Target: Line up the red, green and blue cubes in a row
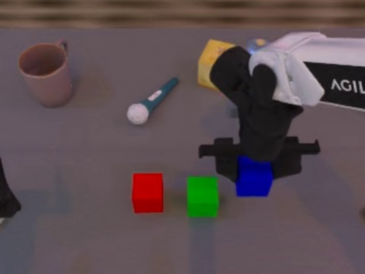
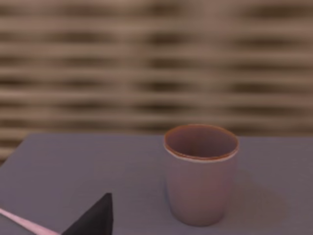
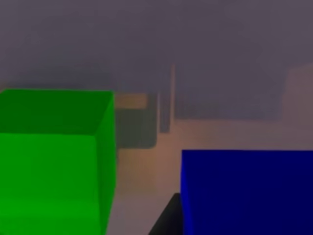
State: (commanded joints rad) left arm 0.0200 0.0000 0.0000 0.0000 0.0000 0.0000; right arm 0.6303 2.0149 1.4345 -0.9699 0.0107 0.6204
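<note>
While the right gripper (image 1: 255, 165) stands in the lower right-centre of the top view, its black body sits directly over the small matte deep-blue cube (image 1: 254, 177), with the cube partly covered by it; whether the fingers are clamped on the cube or released cannot be told from these views. The right wrist view shows the blue cube (image 3: 247, 191) close to the camera, with a dark finger (image 3: 166, 223) edge beside it. The small matte bright-green cube (image 1: 203, 196) lies on the grey table (image 1: 85, 240) just left of the blue cube, apart from it by a narrow gap, and sits slightly lower in the frame; it appears in the right wrist view as well (image 3: 51, 161). The small matte bright-red cube (image 1: 147, 193) lies left of the green cube, level with it, also with a gap between. The white and black right arm (image 1: 308, 74) enters from the upper right of the frame. Behind it, at upper centre, a larger yellow cube (image 1: 211, 60) is partly hidden. A toy microphone with a teal handle and white head (image 1: 151, 103) lies tilted at upper centre-left. A pinkish-brown mug (image 1: 45, 74) stands upright at the upper left; it stands right of centre in the lower half of the left wrist view (image 2: 200, 171). The left arm (image 1: 7, 197) is parked at the left edge of the top view.
</note>
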